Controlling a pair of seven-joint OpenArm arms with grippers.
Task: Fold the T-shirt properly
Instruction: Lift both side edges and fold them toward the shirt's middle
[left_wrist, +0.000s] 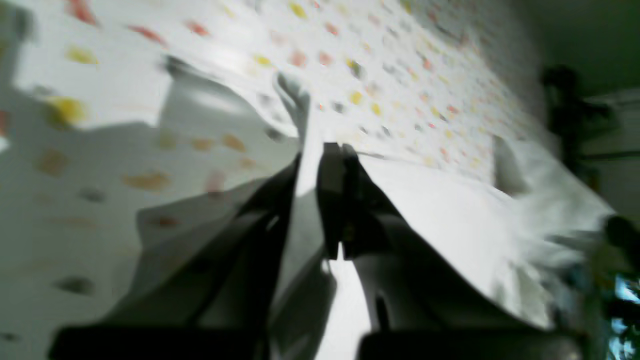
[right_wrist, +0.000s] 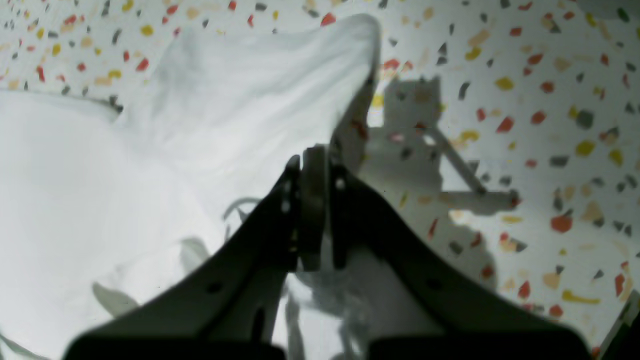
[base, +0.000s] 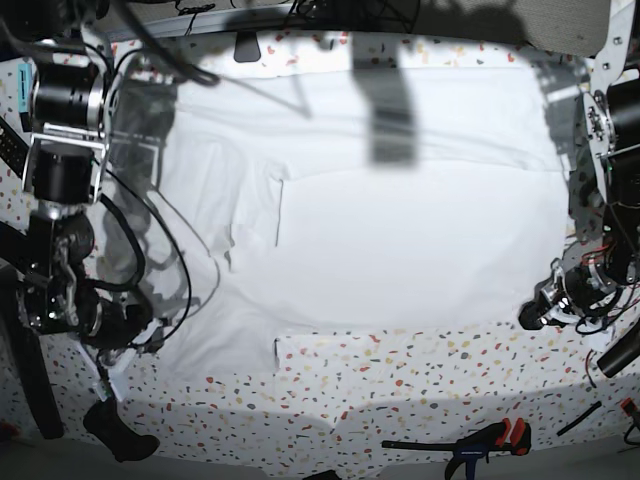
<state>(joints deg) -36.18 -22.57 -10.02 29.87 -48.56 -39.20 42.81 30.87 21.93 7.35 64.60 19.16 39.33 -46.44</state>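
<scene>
- we see the t-shirt (base: 400, 250), plain white and wrinkly, spread wide across the speckled tabletop (base: 420, 385), filling most of the base view.
- its near edge runs along the bare strip of tabletop at the front.
- our left gripper (left_wrist: 340, 150) is clenched on a fold of the shirt; in the left wrist view the cloth rises to the closed jaws and drapes away on both sides. that view is blurred.
- our right gripper (right_wrist: 314, 155) is also clamped on the shirt, with a peak of cloth standing up past its closed jaws.
- in the base view the right arm stands at the left edge and the left arm at the right edge, each at one side of the shirt.
- a black clamp with red grips (base: 480, 443) lies at the front edge, apart from the shirt.
</scene>
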